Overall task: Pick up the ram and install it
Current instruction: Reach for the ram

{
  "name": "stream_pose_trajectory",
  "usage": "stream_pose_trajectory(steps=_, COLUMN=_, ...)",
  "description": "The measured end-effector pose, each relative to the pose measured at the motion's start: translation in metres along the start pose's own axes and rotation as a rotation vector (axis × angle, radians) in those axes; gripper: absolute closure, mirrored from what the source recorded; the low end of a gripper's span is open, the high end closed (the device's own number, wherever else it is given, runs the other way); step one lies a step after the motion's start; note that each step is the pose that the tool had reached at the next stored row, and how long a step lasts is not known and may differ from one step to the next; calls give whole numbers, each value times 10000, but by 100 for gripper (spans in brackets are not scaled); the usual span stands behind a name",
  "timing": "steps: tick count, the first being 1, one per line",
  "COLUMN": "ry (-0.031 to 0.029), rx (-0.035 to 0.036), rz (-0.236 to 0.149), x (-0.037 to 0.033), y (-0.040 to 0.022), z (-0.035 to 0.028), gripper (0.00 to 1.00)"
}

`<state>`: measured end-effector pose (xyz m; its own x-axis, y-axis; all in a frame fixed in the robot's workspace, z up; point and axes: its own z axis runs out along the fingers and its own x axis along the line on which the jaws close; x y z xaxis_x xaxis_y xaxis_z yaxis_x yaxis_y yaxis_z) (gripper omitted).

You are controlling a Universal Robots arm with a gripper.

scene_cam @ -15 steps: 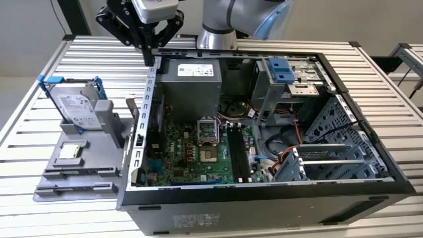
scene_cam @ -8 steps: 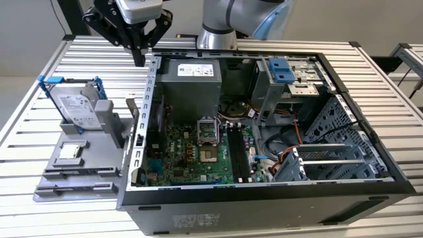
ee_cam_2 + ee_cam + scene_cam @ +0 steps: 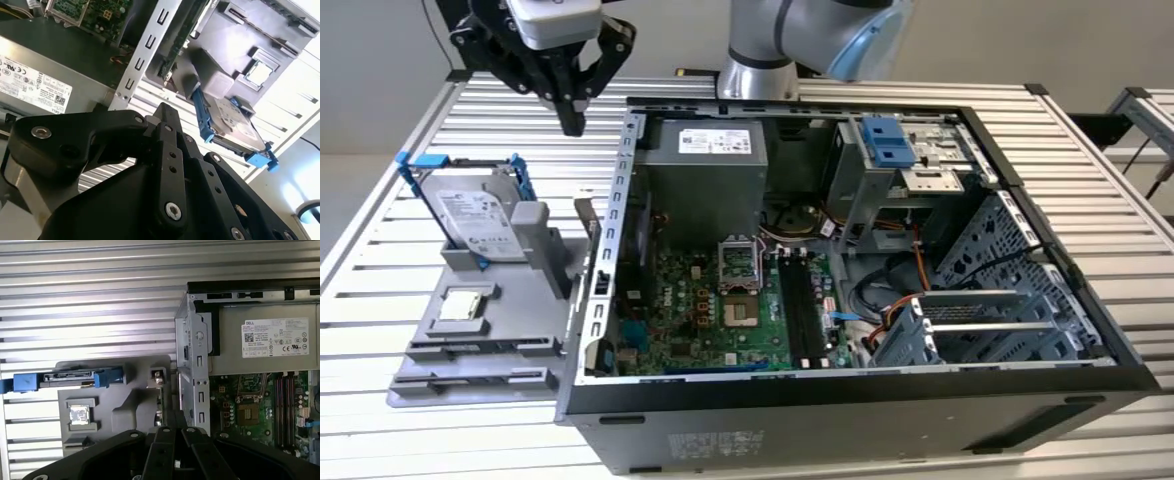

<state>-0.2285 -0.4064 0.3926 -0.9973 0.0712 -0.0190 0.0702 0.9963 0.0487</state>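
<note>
Nearest you in the second wrist view is the gripper (image 3: 166, 112), its black fingers pressed together on nothing; past its tip the ram (image 3: 176, 47) stands on edge in the grey holder (image 3: 217, 80), at the upper right, with the hard drive (image 3: 231, 122) in blue brackets nearer you. In the first wrist view you look straight down; a square chip (image 3: 80, 414) lies flat in the holder; the power supply (image 3: 230, 340) carries a white printed label (image 3: 275, 337); two long black slots (image 3: 284, 410) cross the motherboard (image 3: 225, 410). In the exterior view you see the gripper hanging above the slatted table (image 3: 360, 260), outside the open case, with open tabletop on the exterior view's left.
</note>
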Motion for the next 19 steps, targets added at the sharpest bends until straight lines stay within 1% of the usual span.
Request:
stream_pose_trajectory(steps=7, ry=0, rx=-1, rz=0, x=243, y=-34, z=-6, gripper=100)
stream_pose_trajectory(steps=11, ry=-1, rx=-1, rz=-1, x=396, y=-57, z=-10, gripper=100)
stream_pose_trajectory(steps=19, ry=-3, rx=-4, rz=0, x=735, y=-121, z=-19, gripper=100)
